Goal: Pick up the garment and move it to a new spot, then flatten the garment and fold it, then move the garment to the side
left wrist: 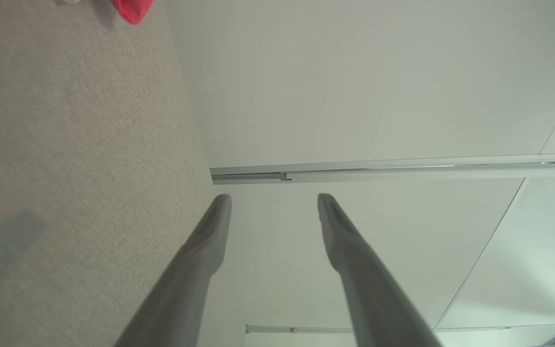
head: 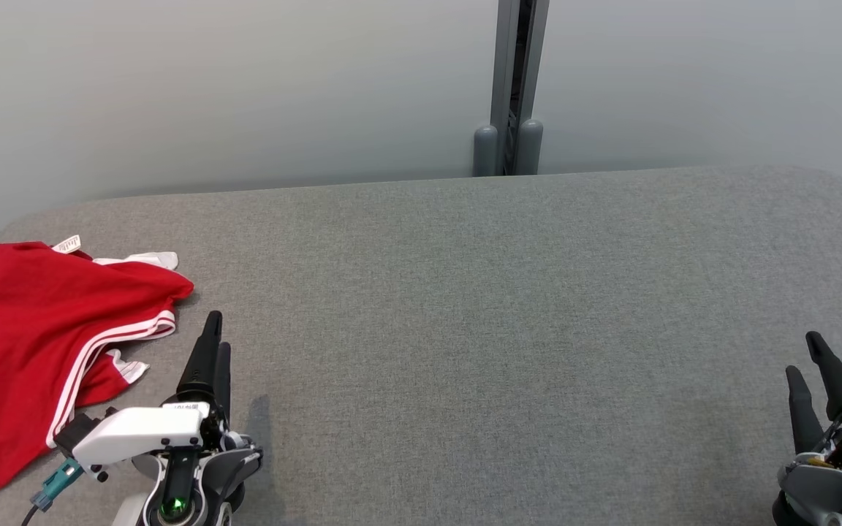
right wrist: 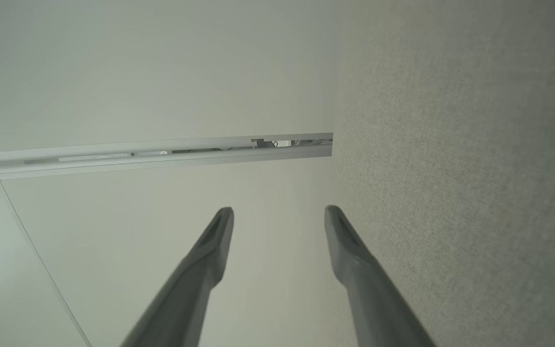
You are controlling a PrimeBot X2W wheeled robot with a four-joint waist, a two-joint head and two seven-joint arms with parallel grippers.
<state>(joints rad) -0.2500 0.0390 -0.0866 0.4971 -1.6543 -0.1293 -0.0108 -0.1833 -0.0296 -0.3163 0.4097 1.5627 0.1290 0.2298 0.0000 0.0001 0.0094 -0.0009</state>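
I see the red garment (head: 26, 343) crumpled just left of my left gripper (head: 218, 330), with my right gripper (head: 802, 353) well apart from it. Both grippers' fingers stand apart, empty.

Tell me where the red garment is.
Head view: the crumpled red, white-striped cloth garment lies at the grey fabric surface's left edge, beside the left pincer.

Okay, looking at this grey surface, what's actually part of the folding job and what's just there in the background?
Belongs to the job:
- red garment, crumpled at the left
- left gripper, open, beside the garment
- right gripper, open, far right
- grey fabric surface, the work area

Just background:
- pale wall panels
- grey metal post
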